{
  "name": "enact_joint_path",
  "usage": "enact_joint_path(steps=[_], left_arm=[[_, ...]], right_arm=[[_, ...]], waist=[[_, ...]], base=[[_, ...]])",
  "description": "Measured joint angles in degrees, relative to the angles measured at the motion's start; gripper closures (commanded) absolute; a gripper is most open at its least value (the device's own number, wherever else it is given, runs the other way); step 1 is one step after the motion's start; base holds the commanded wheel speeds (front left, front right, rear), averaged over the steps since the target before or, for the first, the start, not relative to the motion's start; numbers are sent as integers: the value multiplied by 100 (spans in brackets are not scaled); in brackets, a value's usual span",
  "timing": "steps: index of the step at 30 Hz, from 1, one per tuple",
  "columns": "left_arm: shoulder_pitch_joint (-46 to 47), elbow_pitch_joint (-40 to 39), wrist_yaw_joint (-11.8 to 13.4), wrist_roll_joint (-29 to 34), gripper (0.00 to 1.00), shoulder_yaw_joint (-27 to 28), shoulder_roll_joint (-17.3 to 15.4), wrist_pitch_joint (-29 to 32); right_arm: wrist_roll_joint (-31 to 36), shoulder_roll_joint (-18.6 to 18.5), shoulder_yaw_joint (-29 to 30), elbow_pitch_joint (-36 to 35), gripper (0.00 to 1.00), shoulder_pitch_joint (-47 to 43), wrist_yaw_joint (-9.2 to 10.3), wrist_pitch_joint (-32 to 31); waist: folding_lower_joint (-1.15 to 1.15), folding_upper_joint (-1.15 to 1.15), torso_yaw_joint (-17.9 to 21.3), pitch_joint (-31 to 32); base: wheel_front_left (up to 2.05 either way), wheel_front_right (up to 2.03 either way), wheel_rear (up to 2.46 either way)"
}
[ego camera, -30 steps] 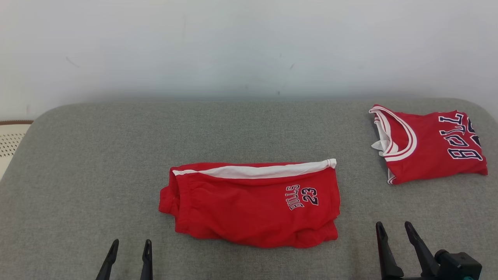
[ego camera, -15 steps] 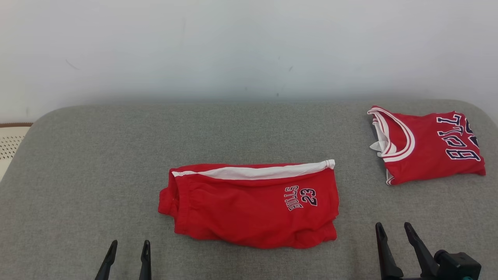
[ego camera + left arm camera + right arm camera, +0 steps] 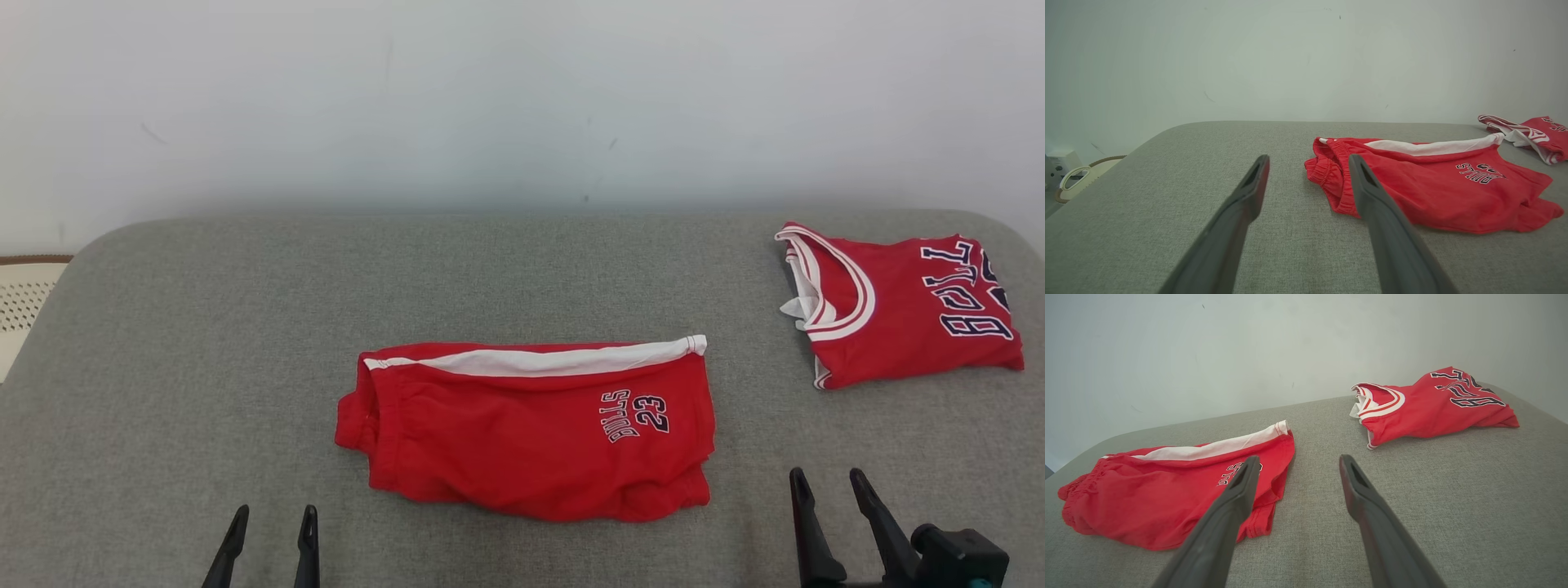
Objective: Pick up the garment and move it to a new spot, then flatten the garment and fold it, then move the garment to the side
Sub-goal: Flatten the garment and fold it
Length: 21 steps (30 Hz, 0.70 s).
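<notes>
Grey padded fabric surface (image 3: pixel 522 269) carries the folded red shorts with a white side stripe (image 3: pixel 522 445) at its middle and a folded red jersey (image 3: pixel 898 314) far right. The left gripper (image 3: pixel 274 514) and the right gripper (image 3: pixel 826 477) stand spread wide, empty, clear of the shorts.

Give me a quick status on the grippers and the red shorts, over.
Left gripper open, empty. Right gripper open, empty. Red shorts folded, ahead between them, untouched. Jersey folded, far right, apart from shorts.
</notes>
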<state>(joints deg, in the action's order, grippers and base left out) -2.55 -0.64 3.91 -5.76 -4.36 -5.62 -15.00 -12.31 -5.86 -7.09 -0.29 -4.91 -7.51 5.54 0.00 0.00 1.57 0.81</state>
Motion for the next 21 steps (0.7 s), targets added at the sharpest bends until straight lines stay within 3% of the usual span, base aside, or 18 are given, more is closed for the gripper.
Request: enact_joint_path(steps=[9, 21], left_arm=[[13, -5, 23, -33, 0, -55, 13, 0], [77, 54, 20, -37, 0, -157, 46, 0]], right_arm=[[-36, 47, 62, 736, 0, 878, 0, -437], [-111, -23, -118, 2835, 0, 2533, 0, -1191]], waist=[[0, 0, -67, -60], [1, 0, -257, -242]], base=[[0, 0, 0], [0, 0, 0]])
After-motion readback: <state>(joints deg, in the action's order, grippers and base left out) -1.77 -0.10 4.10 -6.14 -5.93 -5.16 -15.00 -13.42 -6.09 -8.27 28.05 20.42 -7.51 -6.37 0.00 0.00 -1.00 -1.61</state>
